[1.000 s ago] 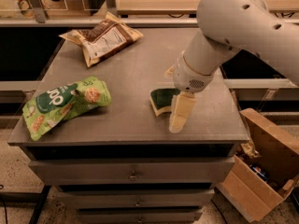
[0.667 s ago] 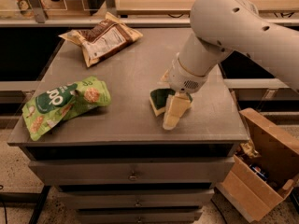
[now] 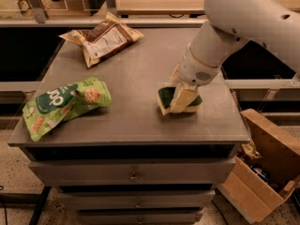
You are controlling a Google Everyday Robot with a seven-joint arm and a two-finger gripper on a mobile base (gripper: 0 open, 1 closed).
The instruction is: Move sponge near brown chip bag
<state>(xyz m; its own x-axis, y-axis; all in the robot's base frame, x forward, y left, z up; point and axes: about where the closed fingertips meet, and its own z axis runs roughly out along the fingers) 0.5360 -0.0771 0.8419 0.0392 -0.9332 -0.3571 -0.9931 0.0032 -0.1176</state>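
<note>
The sponge (image 3: 164,96), dark green on top with a pale yellow base, lies on the grey table top (image 3: 136,74) right of centre. My gripper (image 3: 181,99) comes down from the white arm at the upper right and sits right over the sponge, covering its middle; green shows on both sides of it. The brown chip bag (image 3: 104,39), with its white label panel, lies at the table's far left corner, well away from the sponge.
A bright green snack bag (image 3: 63,104) lies at the front left of the table. Drawers (image 3: 133,175) sit under the top. An open cardboard box (image 3: 265,168) stands on the floor at the right. A shelf rail runs behind the table.
The gripper has partly closed and still sits over the sponge. The sponge has shifted slightly right; both bags have stayed in place.
</note>
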